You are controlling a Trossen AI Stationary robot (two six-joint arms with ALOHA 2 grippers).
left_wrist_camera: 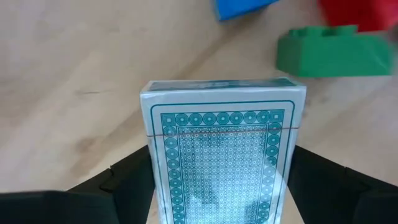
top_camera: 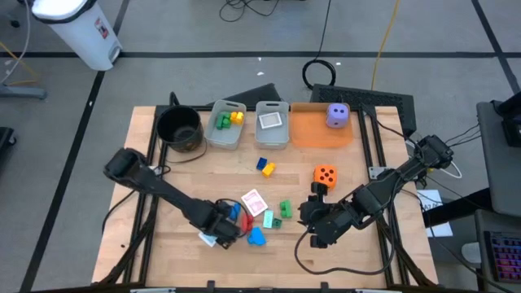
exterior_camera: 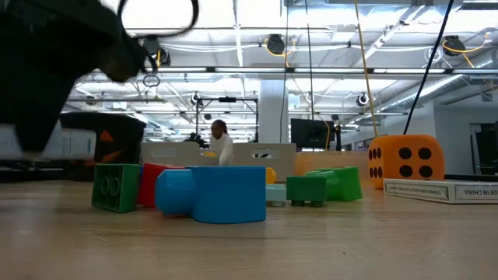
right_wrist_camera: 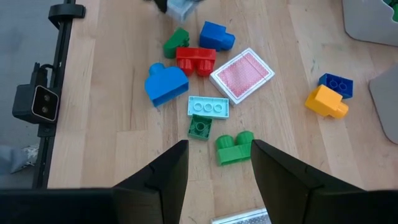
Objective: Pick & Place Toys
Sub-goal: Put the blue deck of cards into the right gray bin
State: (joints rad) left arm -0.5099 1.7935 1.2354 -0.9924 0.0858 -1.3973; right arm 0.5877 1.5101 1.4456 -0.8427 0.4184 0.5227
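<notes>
Closest of all, seen from the left wrist, is a teal-backed deck of cards [left_wrist_camera: 222, 155] wrapped in clear film, standing on edge between the left gripper's [left_wrist_camera: 221, 186] two dark fingers, its long axis running away from the wrist. The fingers sit against both of its narrow sides, so I judge the deck gripped rather than merely straddled. From above, the left gripper [top_camera: 220, 230] is low at the front of the table [top_camera: 146, 155], at the left edge of the toy cluster.

The bins lie at the far side, so the deck has to travel away from the front edge, past the loose pieces. Just beside the gripper are a green block [left_wrist_camera: 333, 53], a red block [right_wrist_camera: 195, 60] and a large blue block [exterior_camera: 212, 194]; a red-backed card deck [top_camera: 254, 201] lies flat just beyond them. Any sweep sideways would likely knock these.

Farther back sit a blue-and-yellow pair of blocks [top_camera: 265, 167], then the clear bins [top_camera: 225, 134], one with a card deck [top_camera: 271, 120] in it, and an orange tray [top_camera: 313, 134] bearing the purple die [top_camera: 338, 115]. The orange die [top_camera: 326, 175] stands right of centre.

The right gripper [top_camera: 319, 221] hangs over the front right, fingers apart and empty, a pair of green blocks [right_wrist_camera: 235, 148] just ahead of it.
</notes>
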